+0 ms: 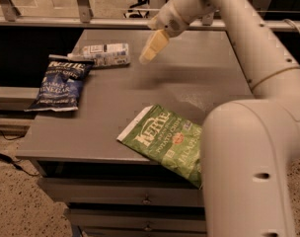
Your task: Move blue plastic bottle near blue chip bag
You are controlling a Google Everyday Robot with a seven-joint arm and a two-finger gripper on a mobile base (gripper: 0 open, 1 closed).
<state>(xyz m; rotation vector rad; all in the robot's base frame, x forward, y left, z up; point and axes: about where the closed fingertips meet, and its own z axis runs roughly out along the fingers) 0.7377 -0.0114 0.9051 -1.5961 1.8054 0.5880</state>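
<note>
The blue plastic bottle (pixel 101 55) lies on its side at the back left of the grey table (pixel 189 78). It is just behind the top edge of the blue chip bag (pixel 59 83), which lies flat at the table's left edge. My gripper (pixel 153 47) hangs above the table to the right of the bottle, apart from it, and holds nothing that I can see. The arm reaches in from the right foreground.
A larger green Kettle chip bag (pixel 162 138) lies at the table's front edge, partly under my arm (pixel 248 157). A metal railing (pixel 81 4) runs behind the table. Drawers (pixel 140 196) sit below the tabletop.
</note>
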